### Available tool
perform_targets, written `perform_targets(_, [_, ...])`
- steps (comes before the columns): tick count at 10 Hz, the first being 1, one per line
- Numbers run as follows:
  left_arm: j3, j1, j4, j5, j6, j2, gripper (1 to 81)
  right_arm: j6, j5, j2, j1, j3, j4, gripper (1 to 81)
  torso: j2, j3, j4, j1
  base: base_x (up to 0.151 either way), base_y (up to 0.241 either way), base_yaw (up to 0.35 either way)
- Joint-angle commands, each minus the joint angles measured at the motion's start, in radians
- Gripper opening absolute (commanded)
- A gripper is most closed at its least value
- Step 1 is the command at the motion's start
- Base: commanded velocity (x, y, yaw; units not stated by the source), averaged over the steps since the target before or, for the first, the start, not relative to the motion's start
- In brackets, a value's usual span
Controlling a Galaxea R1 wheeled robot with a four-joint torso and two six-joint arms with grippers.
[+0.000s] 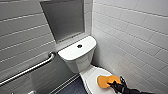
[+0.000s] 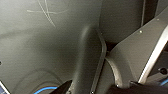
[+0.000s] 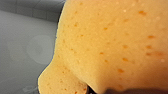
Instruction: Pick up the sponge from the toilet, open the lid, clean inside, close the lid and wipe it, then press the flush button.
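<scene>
Your right gripper (image 1: 119, 84) looks clamped on one end of the sponge (image 1: 106, 81), which sits on the shut lid (image 1: 93, 79) of the toilet (image 1: 76, 58), so you're at pickup or lid-wipe, can't tell which, with the flush button (image 1: 79, 46) likely left to do.

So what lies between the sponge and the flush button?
Nothing loose. In the head view, only the bare white lid, then the front and top of the tank, separate the sponge from the flush button.

The lid (image 1: 92, 75) runs off the lower edge
</scene>
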Motion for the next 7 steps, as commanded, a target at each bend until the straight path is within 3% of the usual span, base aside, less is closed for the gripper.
perform_targets(1, [0.004, 0.021, 0.010, 0.070, -0.001, -0.002, 81.1, -0.008, -0.165, 0.089, 0.165, -0.147, 0.047, 1.0, 0.000, 0.000, 0.000, 0.000, 0.000, 0.000, 0.000])
perform_targets(5, [0.004, 0.021, 0.010, 0.070, -0.001, -0.002, 81.1, -0.007, -0.408, 0.210, 0.200, -0.417, 0.099, 1.0, 0.000, 0.000, 0.000, 0.000, 0.000, 0.000, 0.000])
perform_targets(7, [0.004, 0.021, 0.010, 0.070, -0.001, 0.000, 81.1, -0.005, -0.423, 0.230, 0.188, -0.447, 0.099, 1.0, 0.000, 0.000, 0.000, 0.000, 0.000, 0.000, 0.000])
